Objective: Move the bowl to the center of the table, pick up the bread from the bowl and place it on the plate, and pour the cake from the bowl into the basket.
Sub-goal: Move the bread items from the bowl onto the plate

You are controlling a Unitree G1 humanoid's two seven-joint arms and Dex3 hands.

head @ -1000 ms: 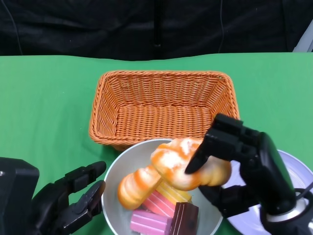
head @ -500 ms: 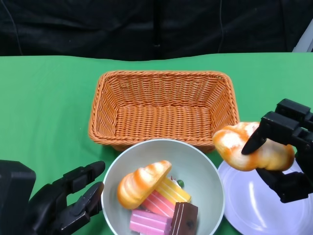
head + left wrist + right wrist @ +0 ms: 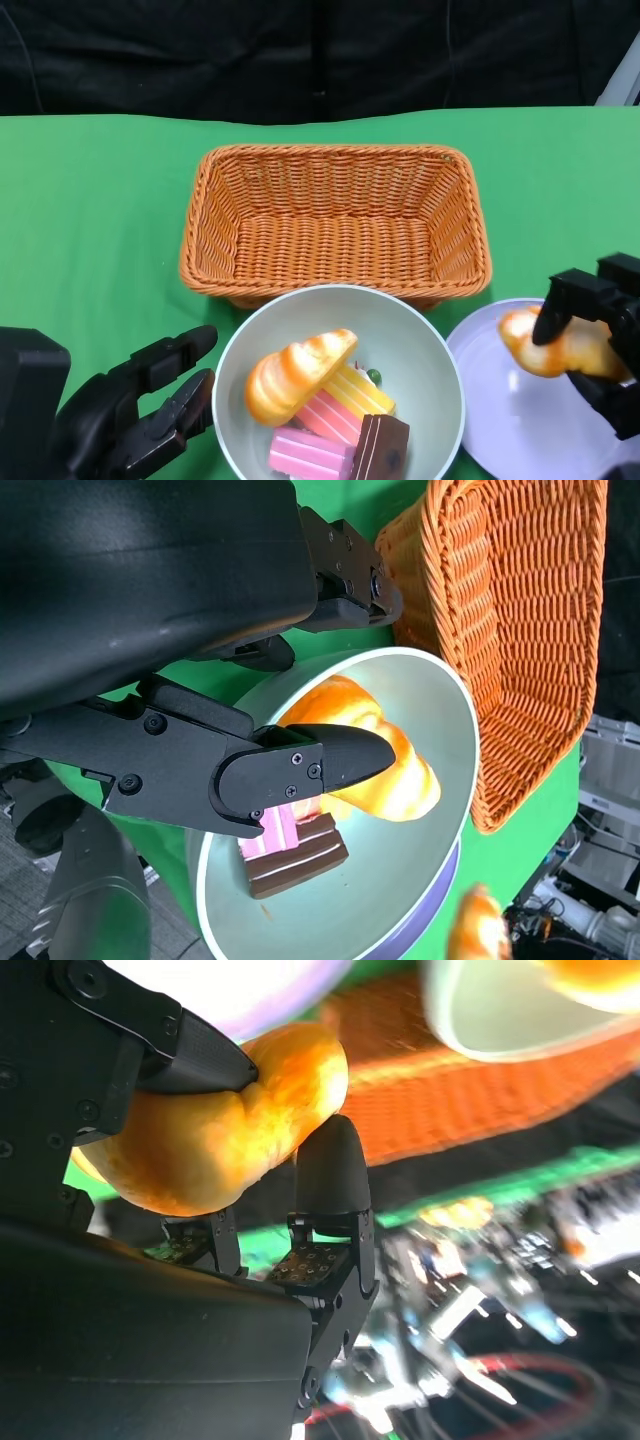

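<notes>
1. Since a second ago the right hand (image 3: pixel 590 345) has carried one bread roll (image 3: pixel 555 343) out of the bowl (image 3: pixel 420 345), past the basket's corner, and now has it low over the plate (image 3: pixel 480 350).
2. Its fingers are wrapped tight around that roll; the right wrist view shows fingers above and a fingertip (image 3: pixel 330 1165) below pinching it. I can't tell whether the roll touches the plate or hangs just above it.
3. Second bread roll (image 3: pixel 295 372) hasn't budged, lying in the bowl across the cake slices (image 3: pixel 335 425): yellow, pink and a chocolate one.
4. Bowl sits near the table's front edge, just in front of the wicker basket (image 3: pixel 335 215), with the plate right beside it on the robot's right.
5. Left hand (image 3: pixel 140 405) is where it was, just beside the bowl on the green table (image 3: pixel 90 200), fingers spread wide, holding nothing.
</notes>
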